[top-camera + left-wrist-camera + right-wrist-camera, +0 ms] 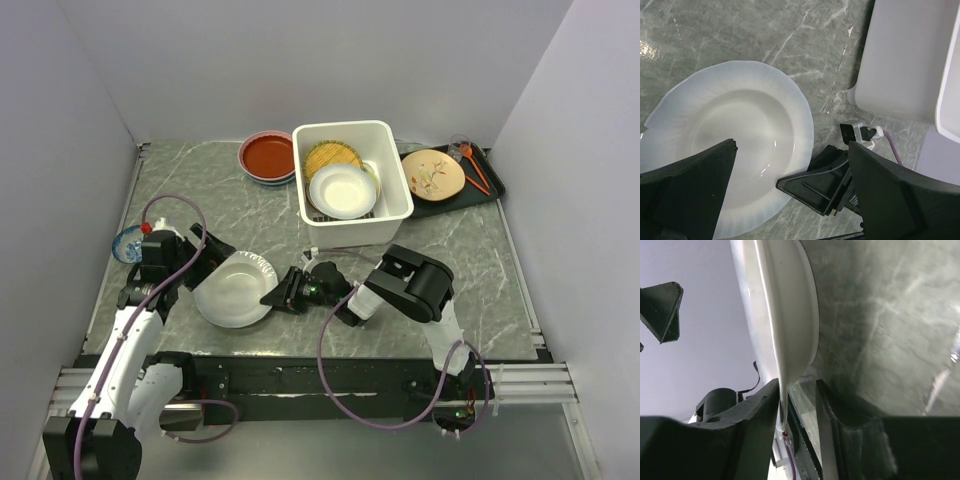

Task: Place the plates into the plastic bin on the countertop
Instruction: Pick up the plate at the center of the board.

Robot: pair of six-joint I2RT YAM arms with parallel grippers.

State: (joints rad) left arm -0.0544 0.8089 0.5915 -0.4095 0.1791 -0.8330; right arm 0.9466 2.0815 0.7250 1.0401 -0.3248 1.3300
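1. Top external view, starting at the left edge of the desk [480, 270]: a small blue bowl [128, 243] sits there and is no part of my job.
2. My left end effector [212, 268] hangs over the left side of the white plate [235, 290]. In the left wrist view its fingers [687, 190] are spread as wide as they go, with nothing held. I judge it is waiting there, clear of the plate.
3. That plate lies by the near edge, left of centre. It is glossy white, with a fluted, wavy rim and a deep well.
4. My right end effector [275, 297] comes in low at the plate's right rim. In the right wrist view the thin rim stands between the fingers [752, 412], one against it and a gap at the other. They are about two-thirds closed, so I would not call it a firm hold yet. A plate lying flat offers only its rim to grab.
5. Along the far edge, a red plate [268, 155] sits just beside the plastic bin [352, 228]. The bin already holds a yellow lattice plate [332, 157] and a second white plate [343, 190].
6. In the far right corner, a black tray [492, 188] carries the cream plate [433, 174], not yet moved.
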